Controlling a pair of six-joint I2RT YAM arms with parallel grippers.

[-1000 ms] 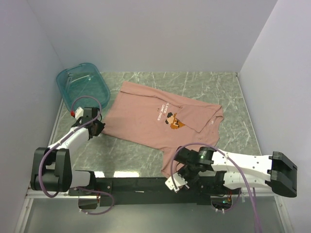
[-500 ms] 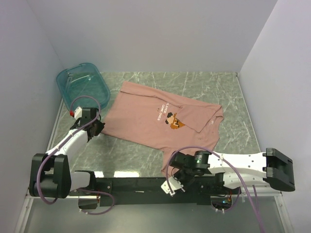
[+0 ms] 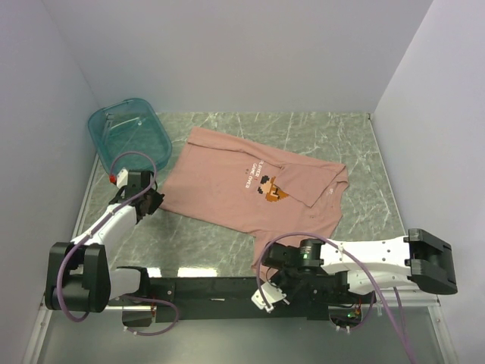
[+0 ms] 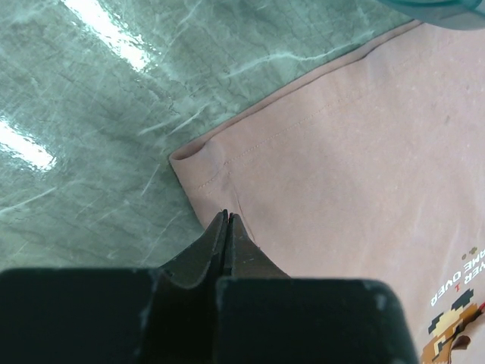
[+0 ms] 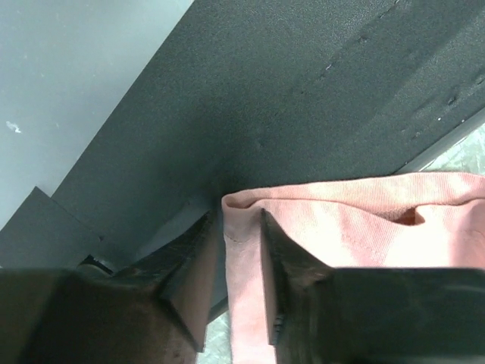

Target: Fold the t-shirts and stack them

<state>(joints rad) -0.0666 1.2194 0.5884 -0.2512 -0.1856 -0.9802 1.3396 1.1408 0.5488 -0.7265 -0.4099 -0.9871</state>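
Dusty-pink cotton covers the middle of the green marbled table [image 3: 333,136]: your t-shirt [image 3: 227,182] lies face up and mostly flat, set at a slant. Its orange-brown pixel graphic [image 3: 271,189] and small white text [image 3: 251,177] sit right of centre. One part is folded over at the right end, and the near right corner reaches the table's near edge by the black rail [image 3: 220,287].

Look at your left gripper [image 4: 227,218]. It sits low at the shirt's left near corner, and its two black fingers are pressed together with no gap between them. From the left wrist, the tips meet the cloth just inside the stitched edge, and a small crease runs up to them. You cannot tell whether any fabric is caught between the tips.

Now your right gripper [image 5: 241,227]. It is down at the near right corner of the shirt, over the rail. From the right wrist, the fingers stand apart, one on each side of a folded band of pink cloth that fills the gap between them. Whether the pads press on that band is not clear.

At the far left corner, the translucent teal tub [image 3: 129,133] rests right beside your left gripper and well apart from the right one, its near right rim just beside the shirt's far left edge.
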